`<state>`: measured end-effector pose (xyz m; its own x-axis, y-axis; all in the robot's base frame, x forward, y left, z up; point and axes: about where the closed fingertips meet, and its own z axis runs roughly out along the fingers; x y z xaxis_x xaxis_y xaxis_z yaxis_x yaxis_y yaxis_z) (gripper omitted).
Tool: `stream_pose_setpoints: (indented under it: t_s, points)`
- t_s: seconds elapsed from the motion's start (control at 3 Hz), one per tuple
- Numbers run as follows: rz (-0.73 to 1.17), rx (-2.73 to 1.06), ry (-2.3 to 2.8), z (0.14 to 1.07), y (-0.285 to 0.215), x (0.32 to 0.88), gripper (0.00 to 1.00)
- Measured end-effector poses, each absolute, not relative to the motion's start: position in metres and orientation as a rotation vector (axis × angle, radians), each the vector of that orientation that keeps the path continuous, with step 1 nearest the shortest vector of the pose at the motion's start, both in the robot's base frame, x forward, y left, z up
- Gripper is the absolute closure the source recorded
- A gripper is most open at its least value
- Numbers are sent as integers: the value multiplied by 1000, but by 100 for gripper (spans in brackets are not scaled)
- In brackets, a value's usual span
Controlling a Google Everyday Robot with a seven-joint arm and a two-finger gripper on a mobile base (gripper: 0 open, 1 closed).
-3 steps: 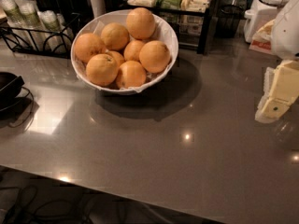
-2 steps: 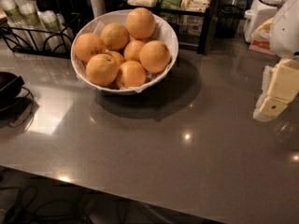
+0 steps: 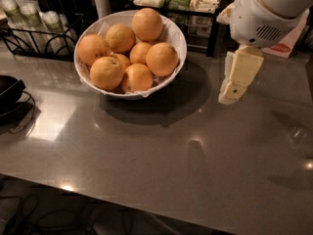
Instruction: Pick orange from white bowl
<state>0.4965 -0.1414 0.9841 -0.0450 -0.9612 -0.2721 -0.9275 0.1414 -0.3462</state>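
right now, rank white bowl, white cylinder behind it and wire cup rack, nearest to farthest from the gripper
The gripper hangs over the table's right side.
1. white bowl, to its left
2. white cylinder, behind the bowl
3. wire cup rack, far left back

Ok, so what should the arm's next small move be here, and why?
Probably lift the gripper and carry it over the rim of the white bowl toward the nearest orange. The gripper hangs beside the bowl, apart from it, well above the counter, touching no orange.
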Motion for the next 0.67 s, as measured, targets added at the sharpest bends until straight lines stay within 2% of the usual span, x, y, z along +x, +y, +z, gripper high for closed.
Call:
stream_pose_setpoints:
  t_s: [0.67]
  points:
    - [-69, -1788, 1955, 984, -129, 504, 0]
